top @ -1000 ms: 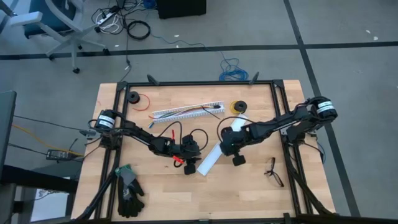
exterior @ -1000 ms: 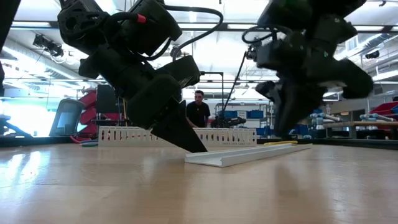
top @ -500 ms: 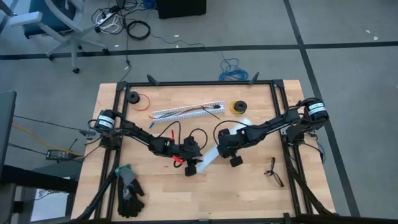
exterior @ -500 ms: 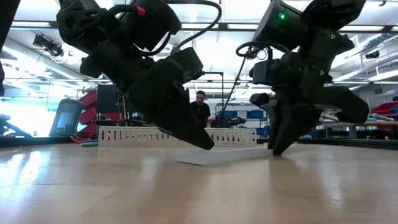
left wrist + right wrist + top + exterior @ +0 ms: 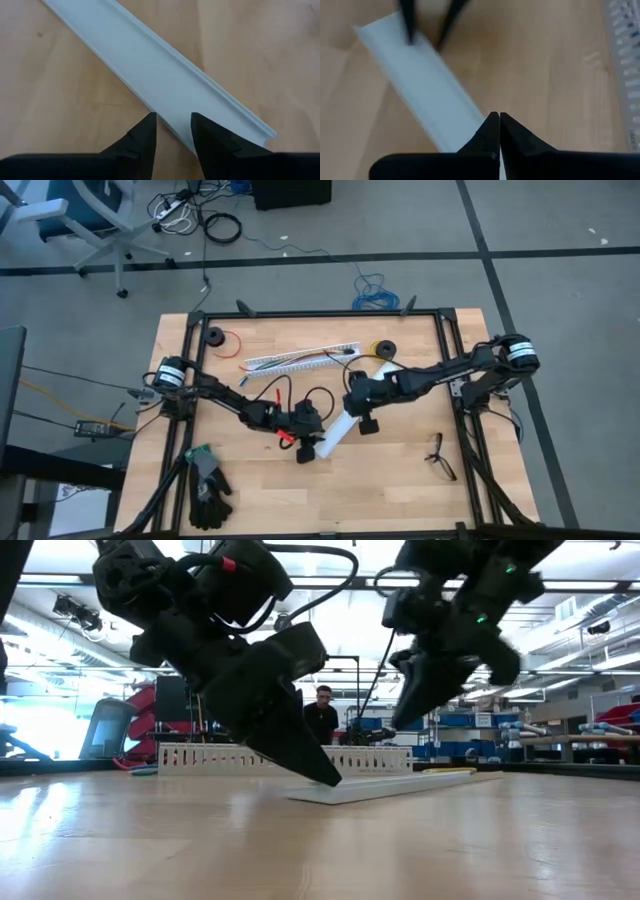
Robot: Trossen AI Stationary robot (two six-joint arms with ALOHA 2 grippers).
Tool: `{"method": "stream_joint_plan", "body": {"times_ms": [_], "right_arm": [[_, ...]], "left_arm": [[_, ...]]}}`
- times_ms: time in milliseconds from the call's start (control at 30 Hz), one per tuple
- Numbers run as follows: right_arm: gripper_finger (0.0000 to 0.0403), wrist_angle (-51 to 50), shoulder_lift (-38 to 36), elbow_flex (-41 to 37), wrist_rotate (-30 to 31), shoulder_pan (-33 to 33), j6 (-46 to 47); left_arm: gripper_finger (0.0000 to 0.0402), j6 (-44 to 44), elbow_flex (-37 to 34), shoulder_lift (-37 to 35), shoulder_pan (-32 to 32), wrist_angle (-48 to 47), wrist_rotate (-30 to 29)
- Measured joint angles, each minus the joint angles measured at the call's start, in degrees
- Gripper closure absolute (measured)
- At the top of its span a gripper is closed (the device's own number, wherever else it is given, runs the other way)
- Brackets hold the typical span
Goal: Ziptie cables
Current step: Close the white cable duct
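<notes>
The cables (image 5: pixel 300 360), red and orange wires, lie in a white slotted channel at the table's far side. No view shows the ziptie. A plain white channel (image 5: pixel 352 412) lies slantwise on the table's middle. My left gripper (image 5: pixel 172 131) is open at the channel's near end, one finger on each side of its side wall. My right gripper (image 5: pixel 495 125) is shut and empty. It hangs above the channel's middle (image 5: pixel 405 720), clear of the table. My left gripper straddles the plain channel's side wall (image 5: pixel 167 120) near its near end, one finger inside the trough and one outside. The fingers slant down from the table's left. In the low view a fingertip (image 5: pixel 325 776) reaches the channel's end, but I cannot tell whether it touches.
A yellow wire spool (image 5: pixel 382 350) and a black spool (image 5: pixel 215 335) stand at the far side. A pair of gloves (image 5: pixel 205 485) lies at the near left corner and glasses (image 5: pixel 440 455) at the near right. A person stands in the room beyond the table (image 5: pixel 320 715).
My right gripper dipped down to the plain channel half a second ago. It has since risen clear and moved toward the table's far left. My left gripper has kept still at the channel's near end.
</notes>
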Motion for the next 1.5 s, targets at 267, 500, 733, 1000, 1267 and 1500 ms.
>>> {"method": "stream_joint_plan", "body": {"times_ms": [267,500,733,1000,1267,1500], "right_arm": [[0.0402,-4.68,-0.39,-0.07,-7.80,-1.44,4.48],[0.0387,-7.40,0.06,-0.05,-8.01,0.76,1.20],[0.0332,-7.43,0.06,-1.17,-3.78,0.70,-3.03],[0.0311,-1.60,0.06,-5.66,-3.73,0.30,-3.57],[0.0327,1.68,1.08,-9.77,-4.97,-2.79,-0.11],[0.0342,4.22,4.15,-9.67,-5.43,-2.80,-1.12]], "left_arm": [[0.0270,-1.33,0.15,-0.11,-0.02,-3.12,-0.23],[0.0270,1.55,0.41,-0.45,0.05,-8.31,-1.75],[0.0270,4.52,0.39,-0.57,1.51,-11.50,-2.06],[0.0270,7.03,0.03,-4.53,2.52,-18.69,-8.62],[0.0270,8.90,-0.02,-5.13,4.34,-20.38,-8.84],[0.0270,9.16,-0.10,-5.14,5.62,-21.09,-8.55]]}}
